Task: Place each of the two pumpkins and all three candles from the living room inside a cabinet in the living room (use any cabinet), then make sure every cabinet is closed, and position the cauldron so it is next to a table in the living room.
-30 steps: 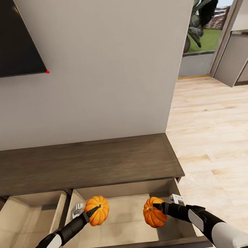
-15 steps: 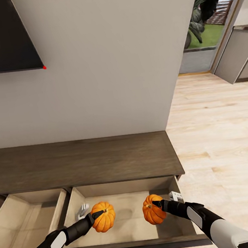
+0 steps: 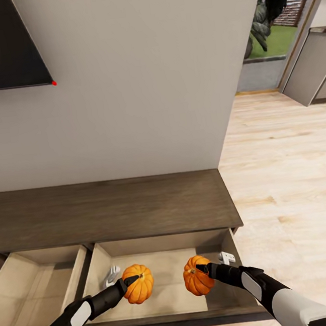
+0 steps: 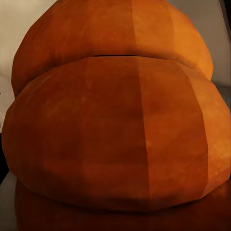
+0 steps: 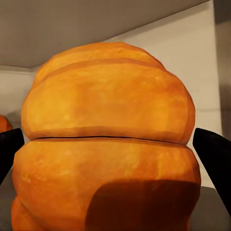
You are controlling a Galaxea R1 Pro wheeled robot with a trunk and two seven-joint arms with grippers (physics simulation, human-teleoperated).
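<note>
- Since a second ago both arms have come lower into the open right drawer [image 3: 164,304] of the cabinet [image 3: 108,212], and the left pumpkin [image 3: 138,284] has shifted toward the right pumpkin [image 3: 196,275].
- Left of that drawer, a second drawer [image 3: 38,288] stands open too.
- The left gripper [image 3: 130,280] is closed on the left pumpkin, holding it over the left half of the right drawer's tan floor; the left wrist view shows orange ribs close up [image 4: 115,130].
- The right gripper [image 3: 201,268] clamps the right pumpkin over the drawer's right half; black fingertips [image 5: 214,154] flank it [image 5: 108,149].
- The pumpkins sit near each other, apart.
- A small white part of the right gripper shows by the drawer's right wall.
</note>
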